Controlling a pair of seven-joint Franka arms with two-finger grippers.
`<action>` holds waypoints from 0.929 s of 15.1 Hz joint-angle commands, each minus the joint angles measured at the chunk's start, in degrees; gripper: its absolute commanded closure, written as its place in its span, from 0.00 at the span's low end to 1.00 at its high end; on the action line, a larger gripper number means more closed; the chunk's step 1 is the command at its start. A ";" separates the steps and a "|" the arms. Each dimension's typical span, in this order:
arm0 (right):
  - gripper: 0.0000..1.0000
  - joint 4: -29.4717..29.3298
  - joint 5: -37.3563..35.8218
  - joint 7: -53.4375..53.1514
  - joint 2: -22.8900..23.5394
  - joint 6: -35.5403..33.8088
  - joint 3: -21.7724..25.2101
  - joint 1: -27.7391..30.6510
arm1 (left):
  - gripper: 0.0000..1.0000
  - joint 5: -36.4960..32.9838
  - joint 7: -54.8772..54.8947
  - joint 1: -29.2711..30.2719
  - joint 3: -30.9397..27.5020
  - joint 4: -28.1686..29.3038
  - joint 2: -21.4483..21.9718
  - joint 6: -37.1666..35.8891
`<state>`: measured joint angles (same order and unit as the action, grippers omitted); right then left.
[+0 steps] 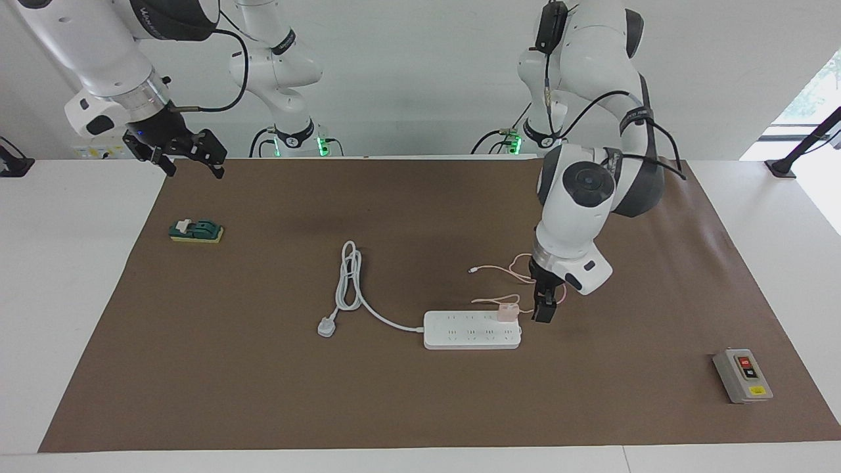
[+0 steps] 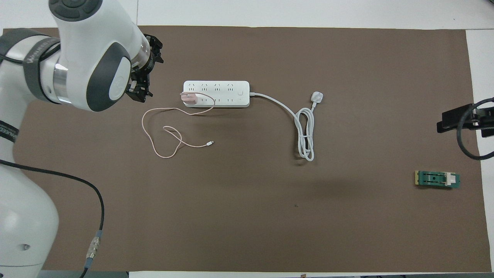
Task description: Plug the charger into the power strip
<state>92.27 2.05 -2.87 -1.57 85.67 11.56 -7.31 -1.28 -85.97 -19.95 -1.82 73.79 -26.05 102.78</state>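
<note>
The white power strip lies flat at the middle of the brown mat. The pale pink charger stands in a socket of the row nearer to the robots, at the strip's end toward the left arm. Its thin pink cable loops on the mat nearer to the robots. My left gripper is raised near that end of the strip, apart from the charger, open and empty. My right gripper waits open, raised over the mat's edge at the right arm's end.
The strip's thick white cord is coiled toward the right arm's end and finishes in a white three-pin plug. A green block on a yellow base lies below the right gripper. A grey switch box sits at the left arm's end.
</note>
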 commanded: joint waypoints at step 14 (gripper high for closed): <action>0.00 0.54 -0.90 0.93 -0.36 -0.16 -0.22 0.20 | 0.00 -4.08 61.62 18.28 0.42 5.30 19.89 -17.70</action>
<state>92.27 2.05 -2.87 -1.57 85.67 11.56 -7.32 -4.55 -26.28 -1.86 -2.12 74.30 -10.55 85.94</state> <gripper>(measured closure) 0.000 0.000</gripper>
